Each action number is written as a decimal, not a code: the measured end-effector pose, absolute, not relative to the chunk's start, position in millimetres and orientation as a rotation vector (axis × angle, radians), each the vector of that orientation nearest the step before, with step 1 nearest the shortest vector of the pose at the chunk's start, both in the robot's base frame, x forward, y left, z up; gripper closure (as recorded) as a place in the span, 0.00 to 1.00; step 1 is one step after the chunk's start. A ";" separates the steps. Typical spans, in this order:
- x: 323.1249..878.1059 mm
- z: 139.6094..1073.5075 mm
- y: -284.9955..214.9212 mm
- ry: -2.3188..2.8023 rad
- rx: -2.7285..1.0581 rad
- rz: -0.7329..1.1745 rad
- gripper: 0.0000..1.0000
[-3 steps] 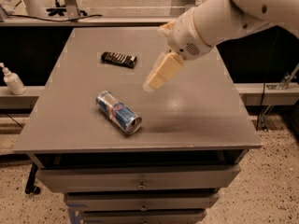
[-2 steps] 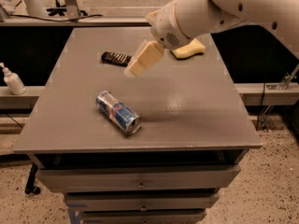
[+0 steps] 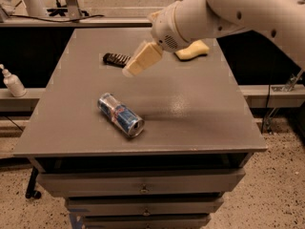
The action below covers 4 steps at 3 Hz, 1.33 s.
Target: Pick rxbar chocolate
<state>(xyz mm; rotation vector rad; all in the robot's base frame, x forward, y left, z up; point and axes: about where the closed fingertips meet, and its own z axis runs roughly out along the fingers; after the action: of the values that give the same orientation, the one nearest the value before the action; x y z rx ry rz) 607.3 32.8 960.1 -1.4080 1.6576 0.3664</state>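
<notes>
Far over on the left, off the table, a little white pump bottle [image 3: 11, 82] stands on a low ledge. Next comes the big grey table [image 3: 200, 113], and it has drawers [image 3: 143, 182] under its top.

On the back part of the table, to the left of the middle, lies the rxbar chocolate [image 3: 115, 58]. It is small, flat and black with white marks, and it lies flat on the grey top. Its right end goes behind the tip of the gripper [image 3: 130, 69], so I can only see part of it.

Nearer to me, at the front left, a blue and silver can [image 3: 120, 115] lies on its side. Its open-top end points to the front right. It is well apart from the bar.

The gripper is cream colored and points down and to the left. It hangs over the back of the table, just to the right of the bar. I cannot tell if it touches the bar. The gripper is open. The bar is on the table, not in the gripper.

Right of that, a yellow sponge [image 3: 194, 50] lies near the back edge, partly behind the arm [image 3: 228, 8]. The fat white arm comes in from the top right.
</notes>
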 end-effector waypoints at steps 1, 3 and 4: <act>650.0 941.9 48.6 1.682 -1.299 0.370 0.00; 715.1 879.7 87.2 1.767 -1.232 0.463 0.00; 729.1 865.3 92.0 1.791 -1.203 0.487 0.00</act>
<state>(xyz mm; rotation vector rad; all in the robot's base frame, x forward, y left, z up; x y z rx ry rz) 729.1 92.0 865.3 -1.2035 1.7913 0.4866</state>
